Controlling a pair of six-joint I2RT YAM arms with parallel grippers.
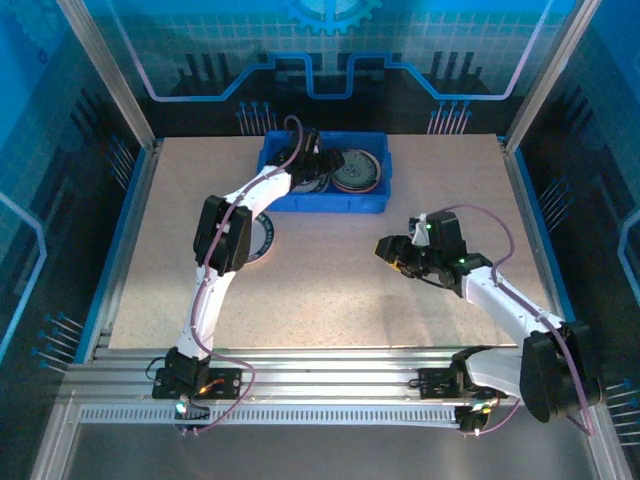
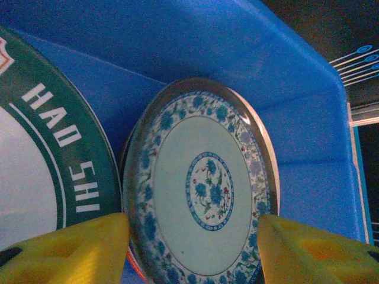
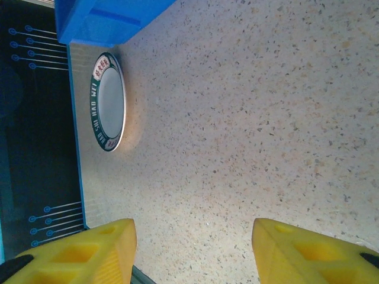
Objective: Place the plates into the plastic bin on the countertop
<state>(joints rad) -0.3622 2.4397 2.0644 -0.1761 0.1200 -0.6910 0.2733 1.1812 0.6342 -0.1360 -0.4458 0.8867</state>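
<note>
The blue plastic bin stands at the back of the countertop. My left gripper hangs open inside the bin, holding nothing. In the left wrist view its yellow fingers stand on either side of a blue-flowered plate that tops a stack. Beside it lies a green-rimmed white plate. The stack shows from above in the bin's right half. Another green-rimmed plate lies on the countertop, partly under my left arm. My right gripper hovers open over bare countertop.
Metal posts and blue edging frame the countertop, with a rail along the near edge. The bin's blue walls rise close around my left gripper. The bin's corner and the table's left edge appear in the right wrist view.
</note>
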